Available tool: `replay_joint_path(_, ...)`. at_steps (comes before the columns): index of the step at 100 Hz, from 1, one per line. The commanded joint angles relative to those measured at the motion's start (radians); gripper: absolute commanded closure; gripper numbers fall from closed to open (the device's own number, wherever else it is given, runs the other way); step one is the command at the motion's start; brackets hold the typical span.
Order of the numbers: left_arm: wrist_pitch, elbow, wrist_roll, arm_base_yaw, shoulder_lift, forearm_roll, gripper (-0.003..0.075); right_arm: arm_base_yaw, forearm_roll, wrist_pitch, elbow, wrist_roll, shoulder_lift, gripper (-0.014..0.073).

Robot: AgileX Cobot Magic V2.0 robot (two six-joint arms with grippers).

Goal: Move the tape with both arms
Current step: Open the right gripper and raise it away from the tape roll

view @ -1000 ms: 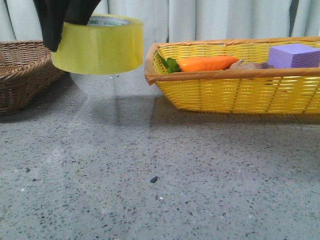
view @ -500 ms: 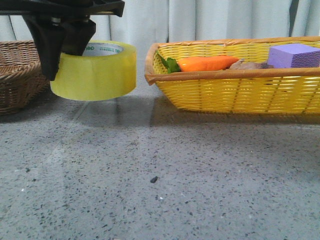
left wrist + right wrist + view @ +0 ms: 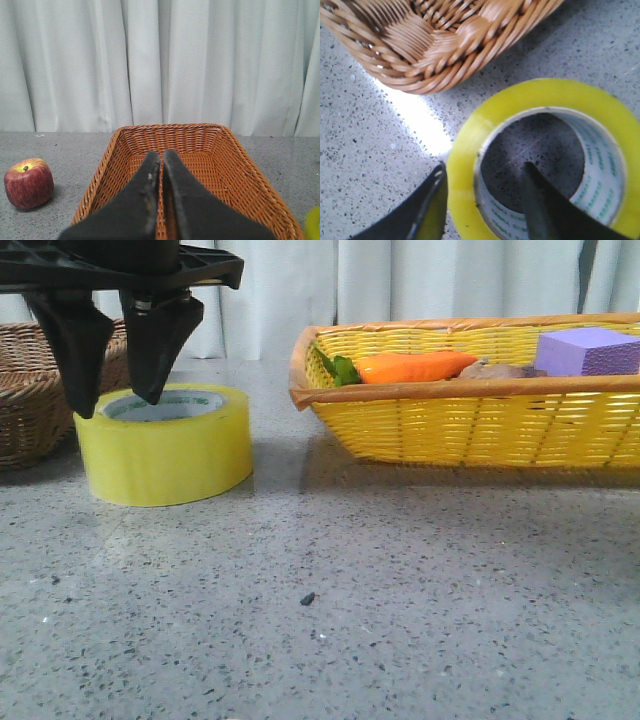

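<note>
The tape (image 3: 165, 445), a wide yellow roll with a white core printed in green, lies flat on the grey table left of centre. My right gripper (image 3: 118, 390) hangs over it, open. One finger is outside the roll's wall and the other reaches into the core, neither pressing the roll. The right wrist view shows the same: the tape (image 3: 520, 100) on the table with my right gripper (image 3: 483, 169) astride its wall with a gap on each side. My left gripper (image 3: 161, 155) is shut on nothing, pointing over a brown wicker basket (image 3: 200, 132).
The brown wicker basket (image 3: 30, 390) stands just left of and behind the tape. A yellow wicker basket (image 3: 470, 430) on the right holds an orange carrot (image 3: 415, 367) and a purple foam block (image 3: 590, 350). A red apple (image 3: 28, 182) lies beside the brown basket.
The right gripper came down with the tape from mid-air and set it on the table. Its fingers then opened and let go of the roll.
</note>
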Motion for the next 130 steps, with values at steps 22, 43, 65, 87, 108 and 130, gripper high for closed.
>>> replay_joint_path(22,-0.049,-0.063,-0.009,0.000,0.015,-0.002,0.0741,-0.001,-0.019,-0.013,-0.032,-0.013,-0.134,0.0330)
replay_joint_path(43,0.006,-0.138,-0.009,-0.027,0.043,-0.002,0.0741,-0.001,-0.085,-0.008,-0.032,-0.013,-0.245,0.0568)
replay_joint_path(65,0.025,-0.187,-0.005,-0.157,0.132,-0.002,0.0739,-0.001,-0.187,0.038,-0.032,-0.002,-0.356,0.0668)
replay_joint_path(87,0.014,-0.232,-0.005,-0.338,0.257,-0.002,0.0534,-0.001,-0.218,0.029,-0.032,0.020,-0.456,0.0668)
replay_joint_path(108,-0.014,-0.280,-0.005,-0.477,0.396,-0.002,0.0325,-0.001,-0.305,0.019,-0.030,0.044,-0.552,0.0668)
replay_joint_path(130,0.015,-0.377,-0.005,-0.578,0.571,-0.002,0.0333,-0.001,-0.360,0.016,-0.019,0.067,-0.654,0.0668)
